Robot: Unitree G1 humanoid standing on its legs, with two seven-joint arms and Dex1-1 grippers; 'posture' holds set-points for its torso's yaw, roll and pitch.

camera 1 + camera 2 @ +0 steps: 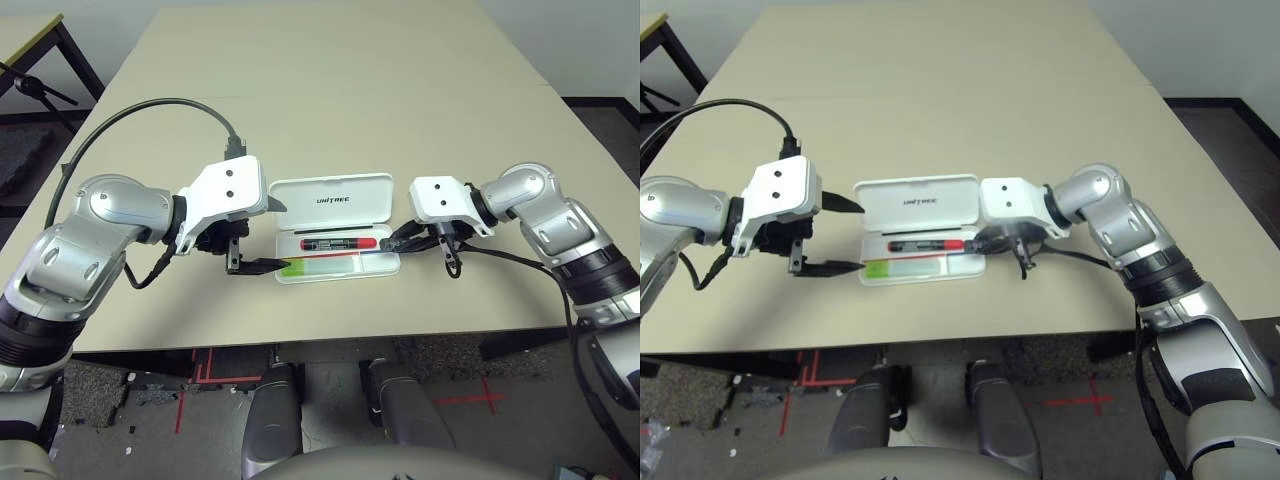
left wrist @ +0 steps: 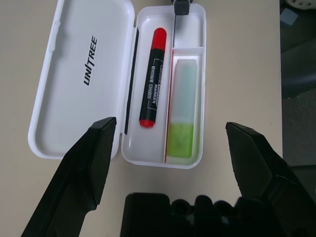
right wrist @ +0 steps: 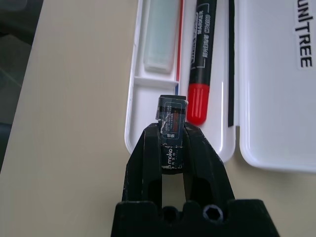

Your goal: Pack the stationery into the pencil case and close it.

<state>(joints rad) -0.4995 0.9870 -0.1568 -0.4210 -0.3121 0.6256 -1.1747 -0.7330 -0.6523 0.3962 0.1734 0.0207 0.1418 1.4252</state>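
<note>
Open pencil case (image 1: 336, 268) flanked by both grippers, far table (image 1: 330, 90) bare

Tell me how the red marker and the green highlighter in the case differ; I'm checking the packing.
The red marker is round, with a black labelled barrel and red ends; the green highlighter is flat, with a pale translucent cap and green body. The marker lies in the tray compartment nearer the hinged lid, the highlighter in the one nearer the outer wall. Both lie flat and lengthwise inside the open pencil case.
</note>
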